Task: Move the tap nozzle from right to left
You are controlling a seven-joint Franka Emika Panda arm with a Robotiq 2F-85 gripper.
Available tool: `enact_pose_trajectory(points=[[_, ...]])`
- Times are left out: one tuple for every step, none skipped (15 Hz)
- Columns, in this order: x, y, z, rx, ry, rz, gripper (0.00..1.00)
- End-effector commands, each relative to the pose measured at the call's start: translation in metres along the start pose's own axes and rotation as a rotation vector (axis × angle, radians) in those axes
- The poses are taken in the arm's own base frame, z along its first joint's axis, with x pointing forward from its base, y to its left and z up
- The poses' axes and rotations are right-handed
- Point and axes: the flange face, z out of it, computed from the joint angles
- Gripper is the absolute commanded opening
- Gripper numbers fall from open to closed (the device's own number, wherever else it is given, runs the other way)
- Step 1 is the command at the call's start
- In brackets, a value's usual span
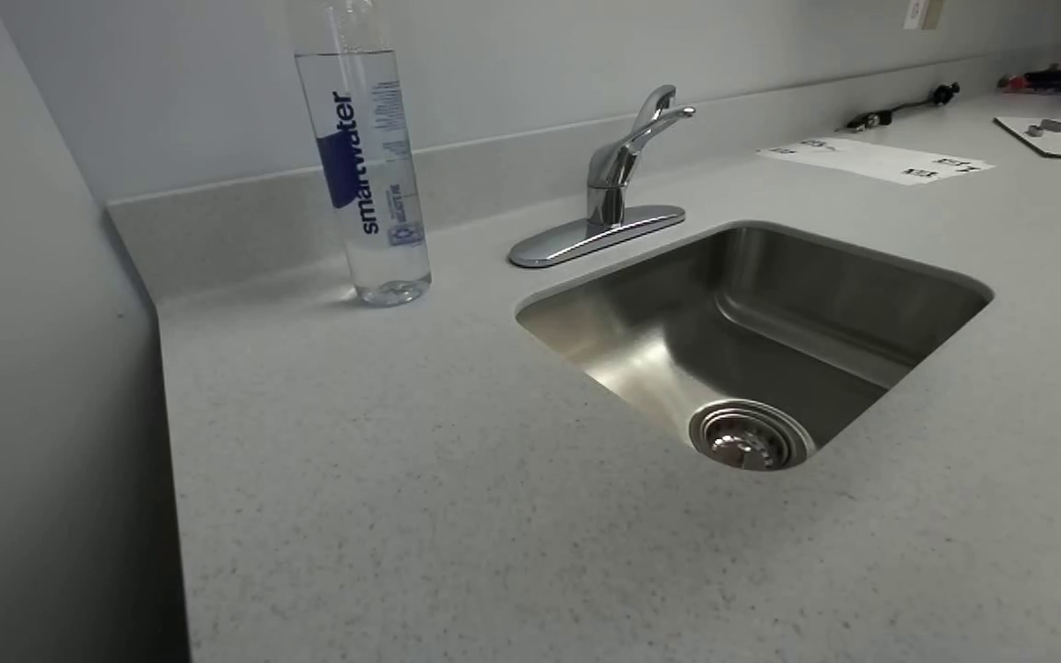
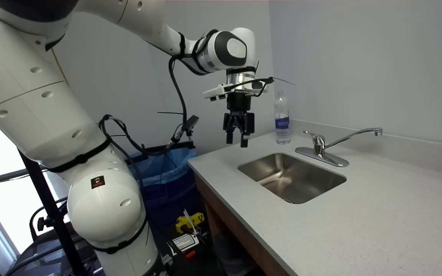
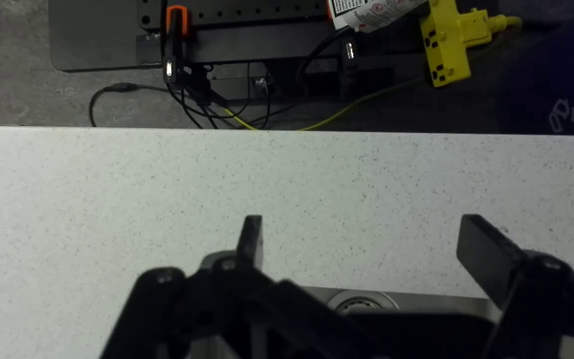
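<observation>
The tap nozzle is a thin chrome spout [image 2: 353,136] that rises from the tap's base and extends to the right along the wall in an exterior view. It also shows foreshortened behind the handle in an exterior view [image 1: 653,107]. The chrome tap handle [image 2: 315,137] sits on top of the tap body. My gripper [image 2: 236,140] points down, apart from the tap, above the counter near the sink's far end. In the wrist view, my gripper [image 3: 361,219] has its black fingers wide apart with nothing between them. The tap is out of the wrist view.
A steel sink [image 2: 293,178] is set in the counter in front of the tap. A tall water bottle [image 2: 282,119] stands upright by the corner, left of the tap. A wall and low backsplash [image 2: 416,147] run behind the tap. Marked paper sheets [image 1: 871,158] lie farther along.
</observation>
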Motion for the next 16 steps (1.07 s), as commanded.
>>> enact_pose_trajectory(points=[[0.000,0.000,0.000,0.000,0.000,0.000,1.00],[0.000,0.000,0.000,0.000,0.000,0.000,1.00],[0.000,0.000,0.000,0.000,0.000,0.000,1.00],[0.000,0.000,0.000,0.000,0.000,0.000,1.00],[0.000,0.000,0.000,0.000,0.000,0.000,1.00],[0.000,0.000,0.000,0.000,0.000,0.000,1.00],[0.001,0.001,-0.001,0.003,0.003,-0.001,1.00],[0.002,0.004,-0.003,0.007,0.005,0.002,1.00],[0.004,0.007,-0.005,0.010,0.008,0.004,1.00],[0.006,0.012,-0.007,0.017,0.014,0.013,1.00],[0.008,0.017,-0.010,0.026,0.017,0.020,1.00],[0.011,0.023,-0.013,0.033,0.022,0.031,1.00],[0.014,0.029,-0.017,0.043,0.030,0.044,1.00],[0.018,0.036,-0.022,0.055,0.035,0.056,1.00],[0.021,0.043,-0.027,0.068,0.042,0.070,1.00],[0.026,0.051,-0.034,0.077,0.061,0.087,1.00]])
